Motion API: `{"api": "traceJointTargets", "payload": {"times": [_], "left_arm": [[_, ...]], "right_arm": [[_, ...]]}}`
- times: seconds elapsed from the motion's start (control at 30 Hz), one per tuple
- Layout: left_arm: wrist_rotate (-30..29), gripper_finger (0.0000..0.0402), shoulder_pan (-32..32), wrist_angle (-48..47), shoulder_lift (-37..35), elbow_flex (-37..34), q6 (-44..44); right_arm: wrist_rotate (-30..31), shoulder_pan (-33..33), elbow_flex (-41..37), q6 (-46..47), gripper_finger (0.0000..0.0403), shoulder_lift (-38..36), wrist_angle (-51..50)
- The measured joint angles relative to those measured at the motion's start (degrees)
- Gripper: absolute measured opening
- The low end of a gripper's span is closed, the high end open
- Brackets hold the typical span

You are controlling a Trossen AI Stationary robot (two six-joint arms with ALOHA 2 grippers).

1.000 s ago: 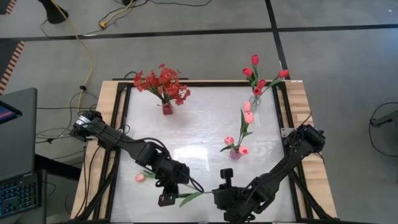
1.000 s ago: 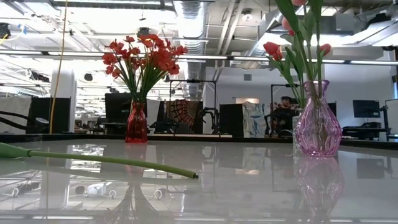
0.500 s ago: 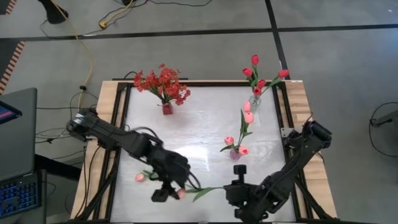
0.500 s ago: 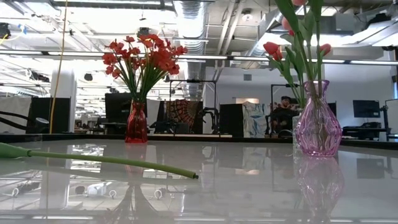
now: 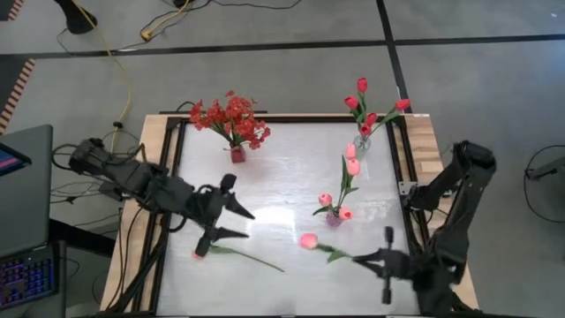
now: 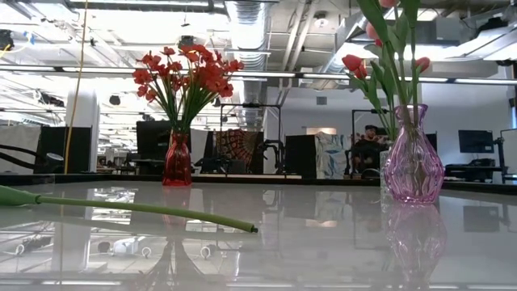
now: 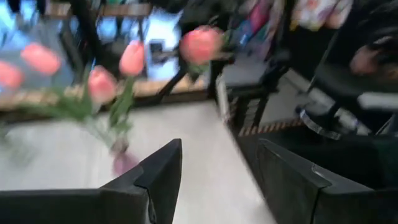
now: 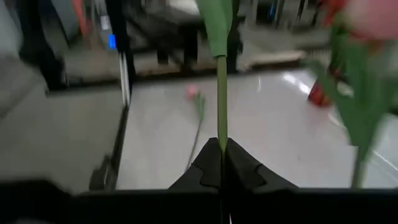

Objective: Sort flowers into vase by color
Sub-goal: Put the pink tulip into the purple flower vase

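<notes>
I am holding a pink tulip (image 5: 308,240) by the lower end of its stem in my right claw (image 5: 381,260), whose fingers are pinched tight on the green stalk, as the right wrist view confirms. The bloom is pointing toward the middle of the surface (image 5: 282,177), lifted off it as far as I can judge, with its head near the pink vase (image 5: 335,218) that already carries pink tulips. Gripping low on the stem is leaving the flower head free, though I judge the stem end will need turning downward before it can enter the vase neck.

My left claw (image 5: 231,221) is partly open and empty, hovering over the left part of the surface just beside a second pink tulip (image 5: 199,253) lying flat there with its stem running toward the front edge. I judge it is positioned to take that flower next.

The red spray (image 5: 229,117) is standing in its red vase (image 5: 237,154) at the far left, and the red tulips (image 5: 369,106) are standing in a clear vase (image 5: 361,145) at the far right, so those colours are looking sorted already.
</notes>
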Motion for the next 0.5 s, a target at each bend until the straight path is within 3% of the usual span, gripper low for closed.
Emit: {"api": "traceJointTargets", "payload": {"times": [0.1, 0.27, 0.5], "left_arm": [[0.1, 0.0193, -0.4, 10.1, -2.1, -7.5, 2.0], [-0.1, 0.0193, 1.2, 13.2, -3.2, -13.2, 2.4], [0.7, 0.0193, 3.2, 15.0, -2.9, -14.1, 4.0]], "right_arm": [[6.5, 2.1, -9.8, -8.3, 0.0028, -5.7, 15.9], [6.7, 2.2, -21.0, -24.0, 0.0028, -11.8, 40.7], [-10.1, -2.4, -24.5, -57.7, 0.0028, -15.6, 74.1]]}}
